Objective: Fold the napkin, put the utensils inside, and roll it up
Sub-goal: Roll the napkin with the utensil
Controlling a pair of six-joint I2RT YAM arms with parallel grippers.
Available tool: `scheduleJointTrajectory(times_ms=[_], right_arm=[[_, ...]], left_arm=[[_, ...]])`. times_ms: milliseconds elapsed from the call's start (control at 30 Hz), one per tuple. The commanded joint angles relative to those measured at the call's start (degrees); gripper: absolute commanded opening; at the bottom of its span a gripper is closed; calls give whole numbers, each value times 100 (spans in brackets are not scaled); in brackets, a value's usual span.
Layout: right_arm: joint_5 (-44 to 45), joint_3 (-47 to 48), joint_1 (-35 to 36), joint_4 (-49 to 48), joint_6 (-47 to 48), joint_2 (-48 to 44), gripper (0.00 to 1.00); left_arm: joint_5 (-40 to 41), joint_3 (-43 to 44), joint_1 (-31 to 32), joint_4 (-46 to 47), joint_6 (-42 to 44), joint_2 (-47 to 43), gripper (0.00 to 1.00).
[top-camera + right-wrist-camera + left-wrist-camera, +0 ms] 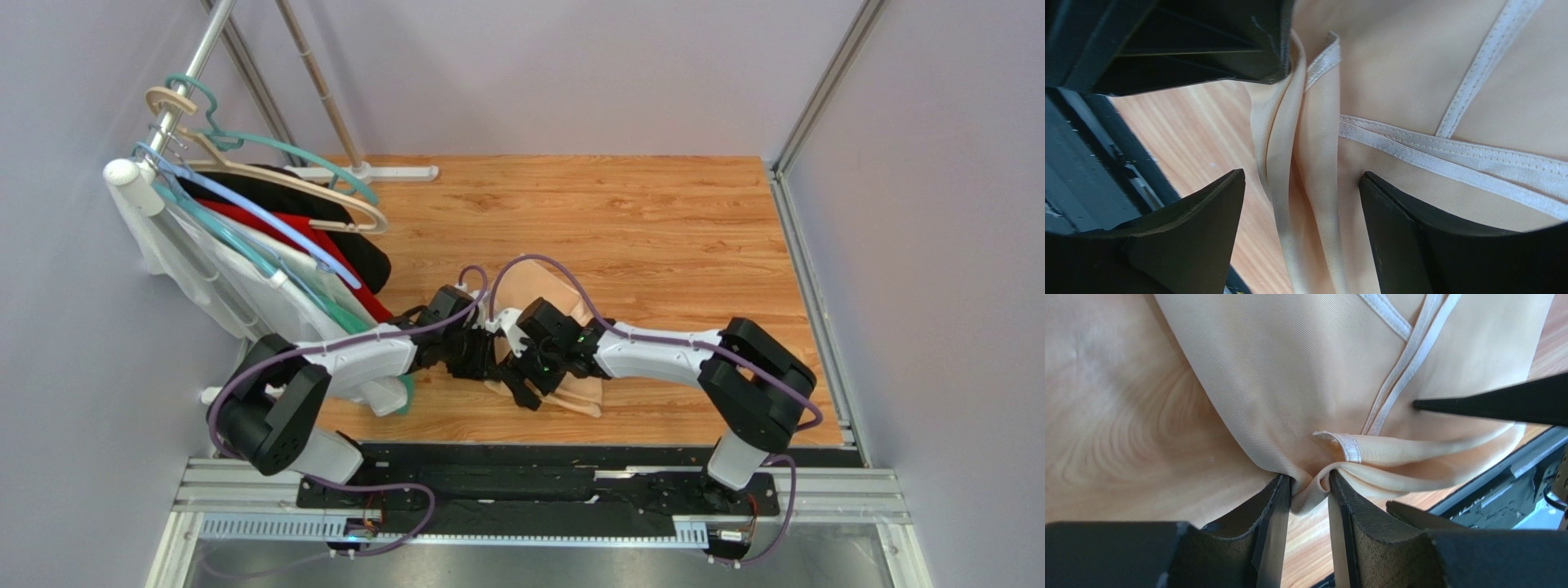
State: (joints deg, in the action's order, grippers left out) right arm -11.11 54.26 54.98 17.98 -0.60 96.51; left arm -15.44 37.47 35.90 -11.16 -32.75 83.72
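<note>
Wooden table (638, 208), soft hemmed peach napkin (1290, 386)

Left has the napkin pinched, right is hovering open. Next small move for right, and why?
Probably close the right gripper on the fold of the napkin lying between its open fingers. The left gripper pinches that same fold just beside it, so a second grip would let both arms spread the cloth.
</note>
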Motion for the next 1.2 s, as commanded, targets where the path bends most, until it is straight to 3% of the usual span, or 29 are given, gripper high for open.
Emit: scheduleJointTrajectory(times_ms=[0,200,400,500,900,1167], right_arm=[[-76,-214,495,189,-660,202,74],[739,-310,1109,127,-1135,88,75],[2233,-355,1541,136,-1425,-9,80],[2508,-346,1603,145,-1347,-97,82],[1017,-548,1595,-172,-1021,79,81],[997,-478,1805,66,-1143,272,80]], left_arm=[[-29,-337,22,-62,-161,-487,39],[111,-618,22,-361,-205,-1260,39],[120,-662,22,-484,-117,-1367,38],[94,-671,22,-484,-109,-1420,38],[-178,-820,22,-493,-135,-1569,38],[-293,-961,31,-615,-205,-1763,39]])
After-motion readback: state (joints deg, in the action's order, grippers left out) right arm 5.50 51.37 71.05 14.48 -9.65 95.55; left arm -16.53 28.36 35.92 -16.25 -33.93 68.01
